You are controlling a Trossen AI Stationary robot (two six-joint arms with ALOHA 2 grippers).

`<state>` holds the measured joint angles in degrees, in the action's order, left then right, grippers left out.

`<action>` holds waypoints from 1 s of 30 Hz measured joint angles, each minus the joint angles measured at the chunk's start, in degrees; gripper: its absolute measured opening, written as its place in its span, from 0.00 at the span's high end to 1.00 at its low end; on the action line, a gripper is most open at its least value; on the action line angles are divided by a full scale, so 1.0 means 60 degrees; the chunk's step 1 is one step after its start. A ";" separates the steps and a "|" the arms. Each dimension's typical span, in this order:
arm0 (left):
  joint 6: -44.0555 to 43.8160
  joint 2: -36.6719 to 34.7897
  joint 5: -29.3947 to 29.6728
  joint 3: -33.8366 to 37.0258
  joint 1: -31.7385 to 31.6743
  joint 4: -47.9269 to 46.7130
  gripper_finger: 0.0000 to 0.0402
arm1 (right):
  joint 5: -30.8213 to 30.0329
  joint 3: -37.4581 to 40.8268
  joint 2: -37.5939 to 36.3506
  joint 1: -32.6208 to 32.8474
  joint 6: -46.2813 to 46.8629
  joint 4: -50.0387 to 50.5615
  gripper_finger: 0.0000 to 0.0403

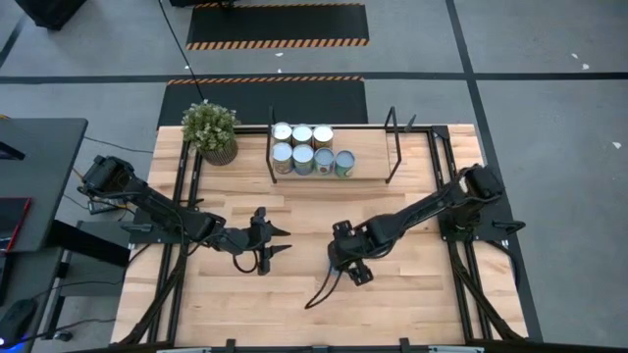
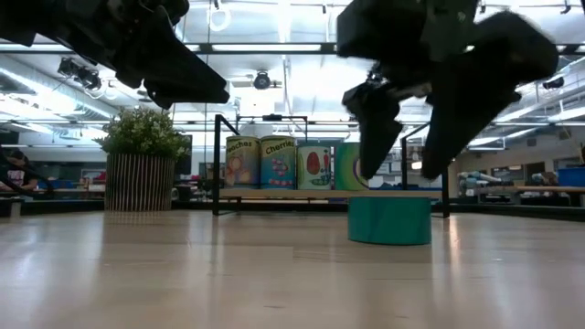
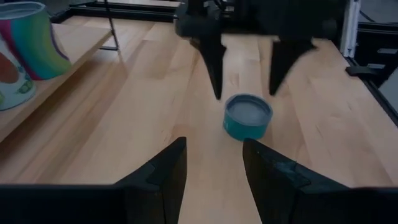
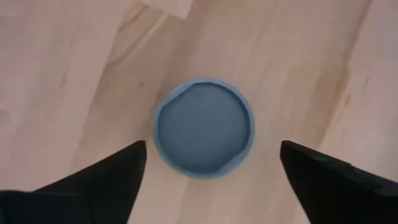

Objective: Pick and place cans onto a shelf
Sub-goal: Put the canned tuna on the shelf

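A: Seven cans (image 1: 302,148) on the shelf (image 1: 373,173), all upright, axes vertical, round tops up. Two rows at the shelf's left end, right part bare.

B: Eighth one, short teal can (image 2: 389,219), upright on the worktop (image 1: 412,294), in front of the shelf. Pale blue-grey lid (image 4: 204,126) facing straight up.

A: Right hand (image 1: 355,271)?

B: Directly above that can, fingers spread wide, one each side, not touching. Released. Fingertips pointing down, above the lid in the low view.

A: Left hand (image 1: 277,243)?

B: Off the worktop, left of centre, fingers (image 3: 160,174) partly apart, grasping nothing. Pointed toward the teal can, well apart from it.

A: Labels?

B: Low view: "Cherries" on the blue can (image 2: 279,163), something like "...aches" on the yellow one (image 2: 242,163). Rest unreadable.

A: Clearance?

B: Bare wood all round the teal can. Potted plant (image 1: 210,130) at the far left corner, just beside the shelf's black end frame. Black frame (image 1: 393,144) at the right end too.
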<state>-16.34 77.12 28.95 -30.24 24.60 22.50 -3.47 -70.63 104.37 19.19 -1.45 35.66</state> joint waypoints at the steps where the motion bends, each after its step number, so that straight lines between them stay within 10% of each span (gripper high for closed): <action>1: 0.0000 0.0000 0.0102 0.0000 0.0000 0.0004 0.60 | -0.0034 -0.0114 0.0180 0.0033 -0.0005 -0.0022 0.03; 16: -0.0004 0.0000 0.0110 0.0000 0.0000 -0.0019 0.60 | -0.0986 -0.1876 0.2138 0.0368 -0.1021 0.1468 0.03; 30: 0.0000 0.0000 0.0055 0.0000 0.0000 -0.0022 0.60 | -0.0651 -0.1819 0.1912 -0.0334 -0.0687 0.1949 0.25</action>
<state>-16.34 77.12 29.28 -30.24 24.60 22.37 -7.37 -81.55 115.84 17.18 -5.57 47.36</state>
